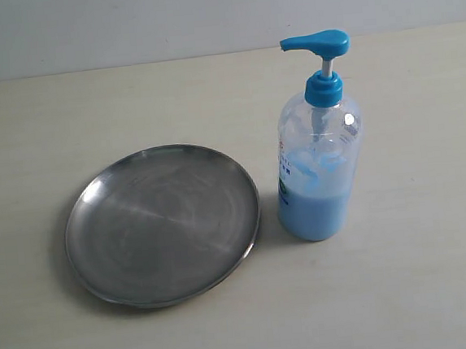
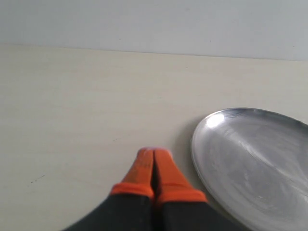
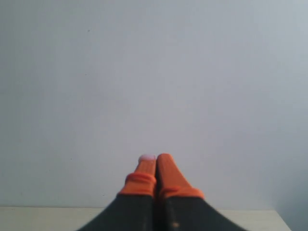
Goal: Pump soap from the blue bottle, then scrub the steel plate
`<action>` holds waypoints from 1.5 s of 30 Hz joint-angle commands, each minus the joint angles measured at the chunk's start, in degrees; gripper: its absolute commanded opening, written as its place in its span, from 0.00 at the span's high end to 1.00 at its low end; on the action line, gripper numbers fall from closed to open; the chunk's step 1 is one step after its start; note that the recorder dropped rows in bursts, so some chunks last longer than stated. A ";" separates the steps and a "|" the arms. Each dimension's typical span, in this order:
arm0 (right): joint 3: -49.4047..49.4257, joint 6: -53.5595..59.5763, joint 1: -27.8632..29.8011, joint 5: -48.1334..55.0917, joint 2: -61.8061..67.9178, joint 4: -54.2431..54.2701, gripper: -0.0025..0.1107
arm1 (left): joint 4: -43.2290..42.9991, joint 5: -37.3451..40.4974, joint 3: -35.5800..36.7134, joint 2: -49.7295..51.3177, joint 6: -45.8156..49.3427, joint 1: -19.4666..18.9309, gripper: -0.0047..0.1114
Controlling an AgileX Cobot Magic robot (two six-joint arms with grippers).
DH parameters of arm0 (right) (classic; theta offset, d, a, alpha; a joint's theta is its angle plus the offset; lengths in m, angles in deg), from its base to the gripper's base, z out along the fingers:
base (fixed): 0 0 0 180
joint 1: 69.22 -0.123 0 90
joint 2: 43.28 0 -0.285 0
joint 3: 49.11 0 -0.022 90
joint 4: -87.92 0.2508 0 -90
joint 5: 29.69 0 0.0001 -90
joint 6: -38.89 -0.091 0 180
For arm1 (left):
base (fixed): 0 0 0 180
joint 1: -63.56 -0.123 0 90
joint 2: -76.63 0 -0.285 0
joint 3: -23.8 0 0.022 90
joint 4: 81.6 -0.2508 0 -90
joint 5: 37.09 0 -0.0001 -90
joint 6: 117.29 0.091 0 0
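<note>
Pale desk (image 1: 431, 288), blank wall (image 1: 203, 14): left claw (image 2: 154, 153) pinched closed, empty, steel plate (image 2: 255, 163) just ahead beside it — right claw (image 3: 156, 158) likewise closed, empty, facing wall; upright blue bottle (image 1: 320, 167), beside the plate, likely nearer it.

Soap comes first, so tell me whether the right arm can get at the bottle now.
Probably yes: the bottle stands in the open, nothing over its pump head, the plate beside it. The right gripper is shut and faces the wall.
</note>
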 commanded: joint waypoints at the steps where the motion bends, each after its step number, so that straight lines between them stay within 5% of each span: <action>1: -0.36 -0.23 0.27 -0.52 0.23 -0.08 0.98 | 0.00 -0.40 0.19 -0.29 -0.21 0.31 0.96; 19: -0.25 -0.02 0.27 4.18 1.87 8.73 0.98 | 0.00 -0.40 0.19 -0.29 -0.21 0.31 0.96; 36: -0.25 22.25 0.27 20.08 20.14 25.18 0.98 | 0.00 -0.40 0.19 -0.29 -0.21 0.31 0.96; 45: 5.08 18.20 -8.38 18.28 22.77 16.79 0.98 | 0.00 -0.40 0.19 -0.29 -0.21 0.31 0.96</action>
